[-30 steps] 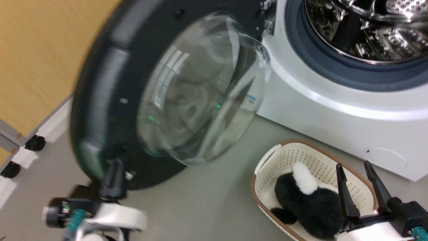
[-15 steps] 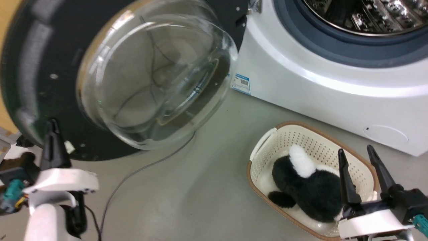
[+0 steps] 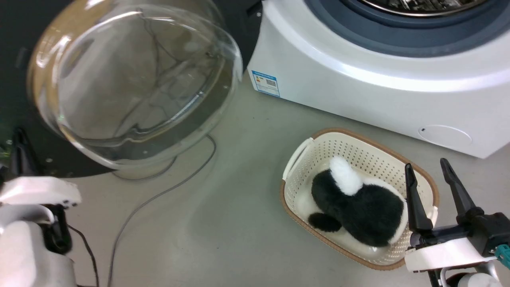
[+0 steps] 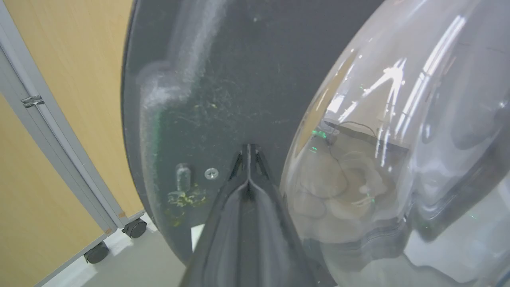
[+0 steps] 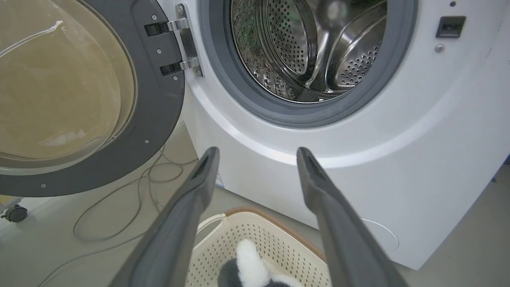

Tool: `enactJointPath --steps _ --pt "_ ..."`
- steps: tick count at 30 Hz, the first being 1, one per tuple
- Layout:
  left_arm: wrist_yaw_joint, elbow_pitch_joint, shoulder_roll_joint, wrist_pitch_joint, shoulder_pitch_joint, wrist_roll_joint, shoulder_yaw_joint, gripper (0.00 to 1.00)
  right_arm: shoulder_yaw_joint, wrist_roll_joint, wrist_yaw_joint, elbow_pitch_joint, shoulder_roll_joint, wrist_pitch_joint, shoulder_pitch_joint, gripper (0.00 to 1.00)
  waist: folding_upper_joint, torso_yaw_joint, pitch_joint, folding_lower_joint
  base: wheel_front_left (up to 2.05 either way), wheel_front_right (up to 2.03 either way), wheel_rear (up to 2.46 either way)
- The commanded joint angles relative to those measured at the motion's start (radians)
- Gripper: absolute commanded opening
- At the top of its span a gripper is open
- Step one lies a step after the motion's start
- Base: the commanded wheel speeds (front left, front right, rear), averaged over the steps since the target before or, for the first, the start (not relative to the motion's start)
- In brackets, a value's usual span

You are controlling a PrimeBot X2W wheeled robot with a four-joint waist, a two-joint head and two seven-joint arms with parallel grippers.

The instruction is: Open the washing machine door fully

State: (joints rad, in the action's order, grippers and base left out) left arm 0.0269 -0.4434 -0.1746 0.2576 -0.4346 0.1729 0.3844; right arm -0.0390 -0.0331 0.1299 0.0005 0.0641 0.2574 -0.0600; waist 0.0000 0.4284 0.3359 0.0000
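Observation:
The washing machine is a white front-loader with a grey rubber ring and a bare steel drum. Its washing machine door stands swung out to the left on its hinge. In the head view the door's clear glass bowl bulges toward me. My left gripper is shut, and its tip rests against the door's black inner face beside the glass. In the head view the left gripper sits at the far left edge. My right gripper hangs open over the basket, holding nothing.
A cream basket with a brown rim stands on the floor before the machine, holding a black-and-white plush toy. A grey cable loops on the floor under the door. A wooden partition on castors stands just behind the door.
The door has swung further out and to the left, with the shut left gripper staying against its inner face. The head view has shifted too. The right gripper stays open.

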Motion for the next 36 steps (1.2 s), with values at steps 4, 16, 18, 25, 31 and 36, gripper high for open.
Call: enactJointPath --steps 4,16,18,25,31,36 --pt "0.006 -0.032 -0.029 0.004 -0.058 -0.015 0.045 0.0 -0.002 0.005 0.001 -0.009 0.006 0.004 -0.019 1.0 0.0 -0.022 0.017 0.0 0.0 0.0 0.0" --pt "0.023 -0.126 -0.077 0.004 -0.122 -0.041 0.132 0.0 -0.004 0.008 0.001 -0.01 0.004 0.004 -0.033 1.0 0.0 -0.056 0.034 0.0 0.0 0.0 0.0" --pt "0.026 -0.135 -0.079 0.004 -0.121 -0.046 0.143 0.0 -0.005 0.007 0.001 -0.008 0.002 0.004 -0.032 1.0 0.0 -0.063 0.026 0.0 0.0 0.0 0.0" --pt "0.052 -0.096 -0.085 0.004 -0.068 -0.076 0.161 0.0 -0.008 -0.003 0.001 0.0 -0.006 0.004 -0.015 1.0 0.0 -0.089 -0.042 0.0 0.0 0.0 0.0" --pt "0.073 -0.006 -0.071 0.004 0.01 -0.1 0.155 0.0 -0.014 -0.015 0.001 -0.004 -0.012 0.004 0.019 1.0 0.0 -0.108 -0.133 0.0 0.0 0.0 0.0" --pt "0.085 0.094 -0.035 0.004 0.087 -0.126 0.117 0.0 -0.02 -0.038 0.001 -0.012 -0.013 0.004 0.053 1.0 0.0 -0.127 -0.209 0.0 0.0 0.0 0.0"
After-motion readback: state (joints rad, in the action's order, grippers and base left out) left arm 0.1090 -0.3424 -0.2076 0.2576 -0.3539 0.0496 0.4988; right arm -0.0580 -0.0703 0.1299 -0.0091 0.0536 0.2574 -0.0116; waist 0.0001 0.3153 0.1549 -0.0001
